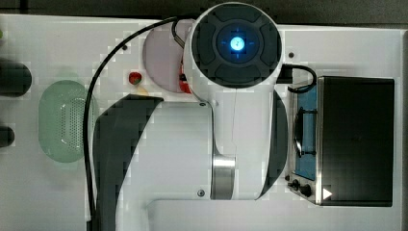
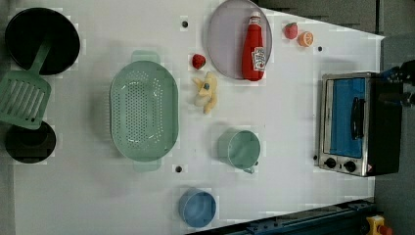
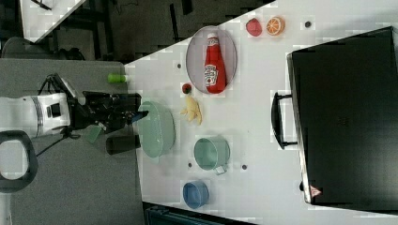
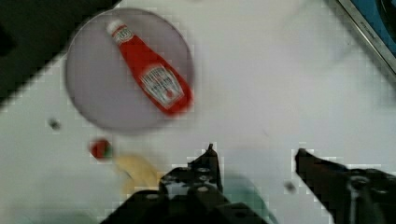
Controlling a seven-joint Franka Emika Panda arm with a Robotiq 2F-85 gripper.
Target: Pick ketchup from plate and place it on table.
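Lying flat on the plate, the ketchup, red with a white cap, toward the 3 o'clock side of the plate in the left view, its bottom end reaching the plate's rim. Resting on the white table, that plate. Sitting just beside the plate at 8 o'clock in the left view, a small strawberry, with a banana near it at 6 o'clock. Standing well apart at 4 o'clock from the plate, a toy oven. Hanging above the table in the wrist view, the gripper, fingers spread apart, nothing between them, well clear of the ketchup.
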